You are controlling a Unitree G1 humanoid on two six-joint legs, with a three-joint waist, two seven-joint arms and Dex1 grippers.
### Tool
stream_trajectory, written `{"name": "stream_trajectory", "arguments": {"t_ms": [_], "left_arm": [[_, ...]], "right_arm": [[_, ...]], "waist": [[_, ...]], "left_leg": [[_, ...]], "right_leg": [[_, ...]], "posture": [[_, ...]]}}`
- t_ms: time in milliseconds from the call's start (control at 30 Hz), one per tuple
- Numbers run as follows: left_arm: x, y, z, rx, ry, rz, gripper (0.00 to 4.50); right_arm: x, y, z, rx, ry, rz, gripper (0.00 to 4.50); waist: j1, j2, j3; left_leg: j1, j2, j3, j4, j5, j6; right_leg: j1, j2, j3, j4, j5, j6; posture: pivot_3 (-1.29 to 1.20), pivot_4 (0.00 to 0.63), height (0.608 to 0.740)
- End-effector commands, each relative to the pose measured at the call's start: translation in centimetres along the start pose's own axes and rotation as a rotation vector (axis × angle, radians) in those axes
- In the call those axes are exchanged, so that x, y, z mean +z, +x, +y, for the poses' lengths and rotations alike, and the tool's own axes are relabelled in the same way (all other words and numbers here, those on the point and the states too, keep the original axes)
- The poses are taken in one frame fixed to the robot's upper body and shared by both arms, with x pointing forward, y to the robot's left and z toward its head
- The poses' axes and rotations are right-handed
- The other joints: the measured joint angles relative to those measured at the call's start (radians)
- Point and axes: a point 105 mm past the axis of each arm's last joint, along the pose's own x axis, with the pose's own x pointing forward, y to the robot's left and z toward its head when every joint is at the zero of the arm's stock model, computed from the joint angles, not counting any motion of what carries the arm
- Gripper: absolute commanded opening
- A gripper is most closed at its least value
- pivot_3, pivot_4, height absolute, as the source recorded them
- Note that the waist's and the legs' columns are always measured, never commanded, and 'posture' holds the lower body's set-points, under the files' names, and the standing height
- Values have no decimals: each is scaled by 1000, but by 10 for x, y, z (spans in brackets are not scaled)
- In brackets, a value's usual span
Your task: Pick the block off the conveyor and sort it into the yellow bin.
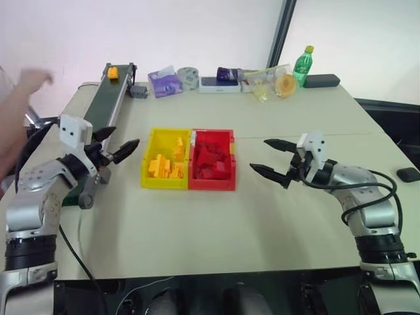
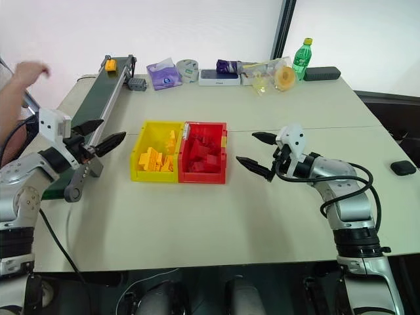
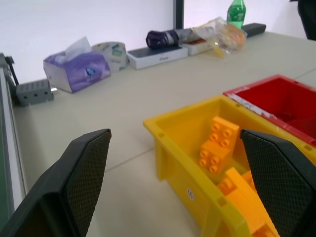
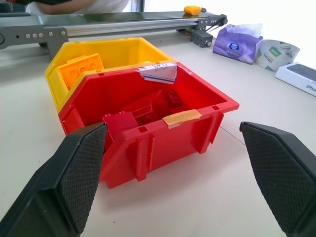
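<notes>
Block [image 1: 113,72] sits at far end of conveyor [image 1: 105,105], 11 o'clock from yellow bin [image 1: 167,159]. Left gripper [image 1: 117,144] fingers apart, empty, at bin's 9 o'clock. Right gripper [image 1: 273,158] fingers apart, empty, 3 o'clock of red bin [image 1: 212,159].

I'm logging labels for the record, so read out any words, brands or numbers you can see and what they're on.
"iPhon", cut off at the picture's edge: on the white box.
Handwriting on the paper label on the red bin: too blurred to read.
Print on the tissue pack: too small to read.
</notes>
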Motion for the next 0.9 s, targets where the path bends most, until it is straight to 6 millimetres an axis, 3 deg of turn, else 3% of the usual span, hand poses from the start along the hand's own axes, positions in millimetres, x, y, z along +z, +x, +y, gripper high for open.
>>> {"name": "stream_trajectory", "arguments": {"t_ms": [33,433,633,900], "left_arm": [[18,-6,6,35,65,-52,4417],[10,-39,20,107,103,-15,4417],[6,-59,57,329,159,69,4417],[14,-58,77,487,161,155,4417]], "right_arm": [[18,1,-1,10,-45,-45,4500],[16,3,0,31,-42,-40,4500],[17,7,4,62,-38,-39,4500],[30,18,13,140,-49,-65,4500]], "waist": [[0,0,0],[0,0,0],[0,0,0],[2,0,0]], "left_leg": [[0,0,0,0,0,0],[0,0,0,0,0,0],[0,0,0,0,0,0],[0,0,0,0,0,0]], "right_leg": [[0,0,0,0,0,0],[0,-1,0,0,0,0],[0,-1,0,0,0,0],[0,-1,0,0,0,0]], "posture": [[0,150,740],[0,150,740],[0,150,740],[0,150,740]]}}
